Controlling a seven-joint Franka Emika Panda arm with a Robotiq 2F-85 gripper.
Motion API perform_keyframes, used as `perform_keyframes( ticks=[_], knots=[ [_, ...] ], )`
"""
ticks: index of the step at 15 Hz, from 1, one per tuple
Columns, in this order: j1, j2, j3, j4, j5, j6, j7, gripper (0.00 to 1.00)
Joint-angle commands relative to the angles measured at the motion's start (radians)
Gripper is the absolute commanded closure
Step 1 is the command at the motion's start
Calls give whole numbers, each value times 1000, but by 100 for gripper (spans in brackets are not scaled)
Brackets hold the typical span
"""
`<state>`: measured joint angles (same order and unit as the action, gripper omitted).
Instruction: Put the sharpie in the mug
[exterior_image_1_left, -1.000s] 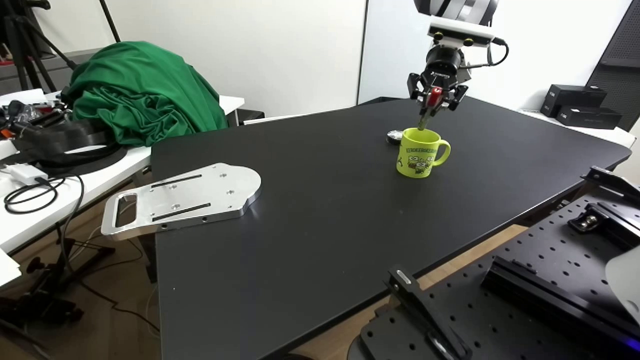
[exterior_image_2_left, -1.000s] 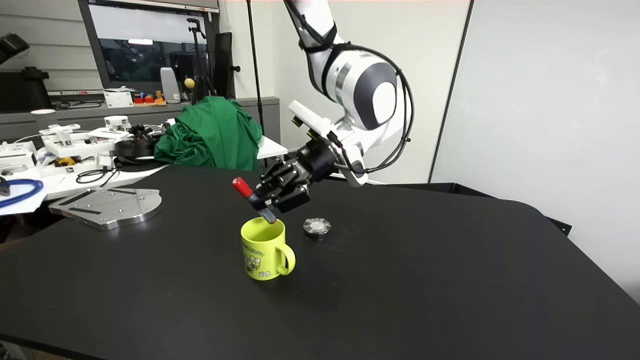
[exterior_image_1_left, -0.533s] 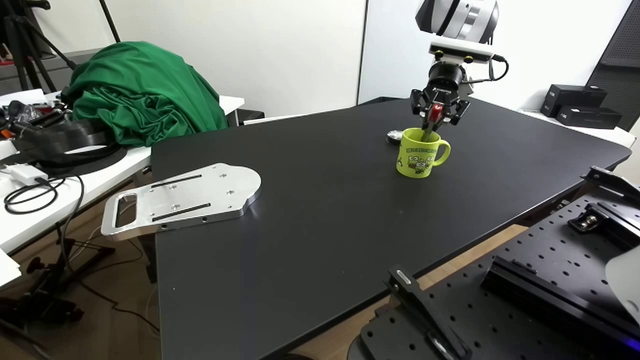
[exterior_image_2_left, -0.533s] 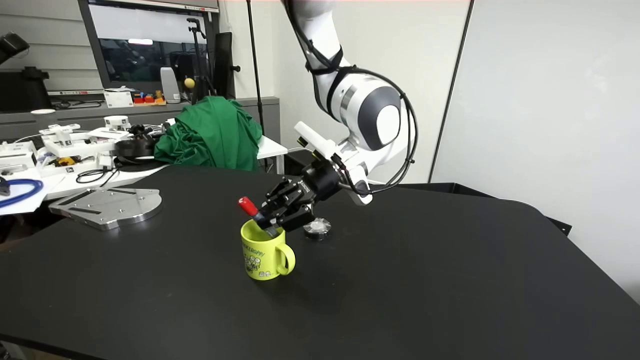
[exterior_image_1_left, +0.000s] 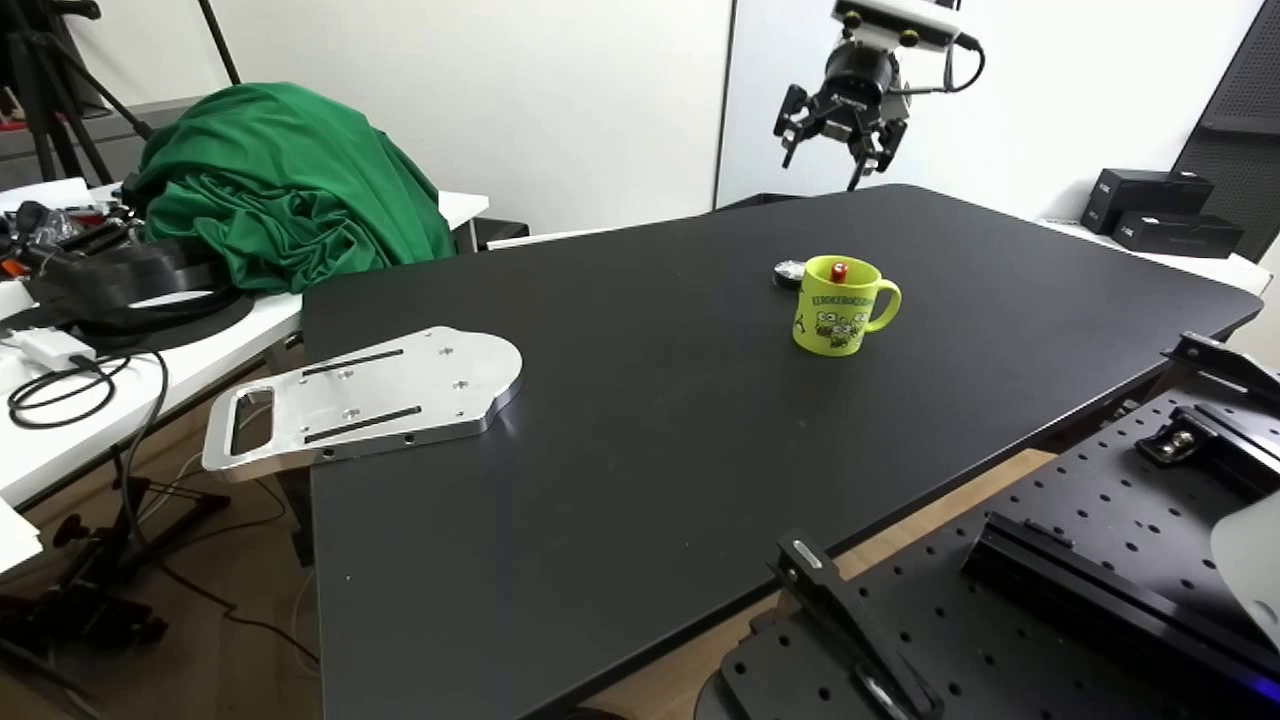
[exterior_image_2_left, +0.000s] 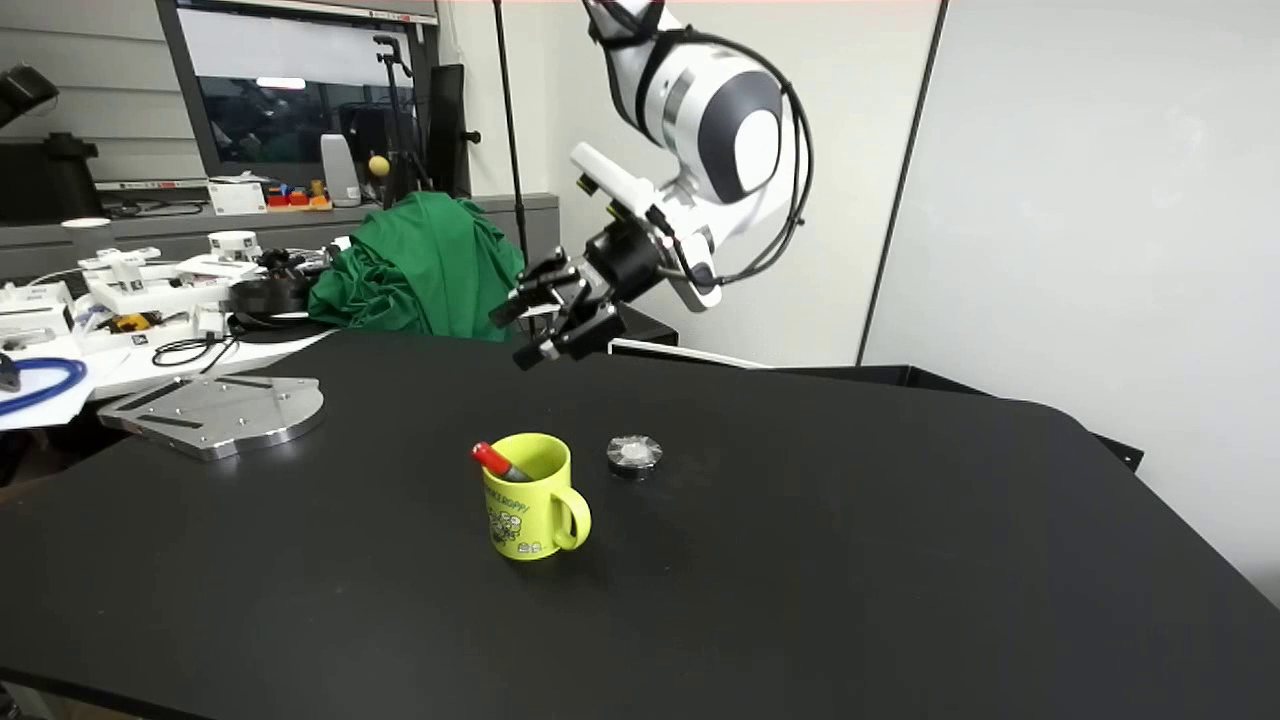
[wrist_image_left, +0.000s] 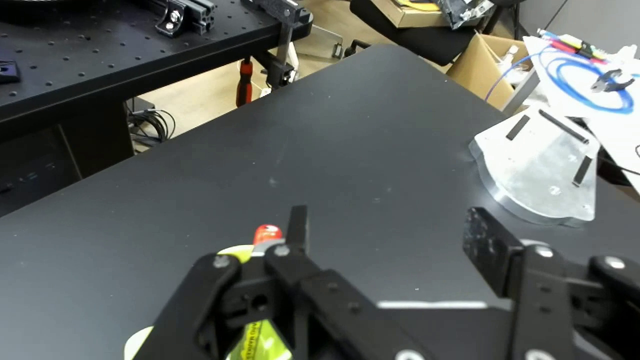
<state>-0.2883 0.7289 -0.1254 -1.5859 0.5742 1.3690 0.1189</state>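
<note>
Sharpie leans in the mug, gripper free above

The sharpie (exterior_image_2_left: 502, 464) is in the mug (exterior_image_2_left: 540, 515), its lower end hidden inside and its red end jutting past the rim, clear of the handle. Its long axis is tilted, apparently propped against that rim. The mug stands upright on the tabletop (exterior_image_2_left: 850, 560), with a small round black and silvery item (exterior_image_2_left: 634, 458) near it and a silver plate (exterior_image_2_left: 220, 415) well apart.

What matters now is that the sharpie lies below the gripper (exterior_image_2_left: 513, 337), well apart from it in both exterior views, its red end seeming to slant away from the arm (exterior_image_2_left: 690, 100). In the wrist view the fingers (wrist_image_left: 298, 225) are spread wide, grasping nothing; the red end shows outside them, beside one finger.

I judge the task done. Only backing off seems left, best straight upward, since a low sweep could catch the jutting end and perhaps tip the mug.
</note>
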Motion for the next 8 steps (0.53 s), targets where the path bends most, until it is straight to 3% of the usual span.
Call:
perform_keyframes(
  ticks=[1,3,8],
  knots=[
    [9,-30,0,9,2,-19,-3,14],
    [20,-86,3,10,1,-36,-4,1],
    [20,-92,3,4,1,-37,-7,0]
  ],
)
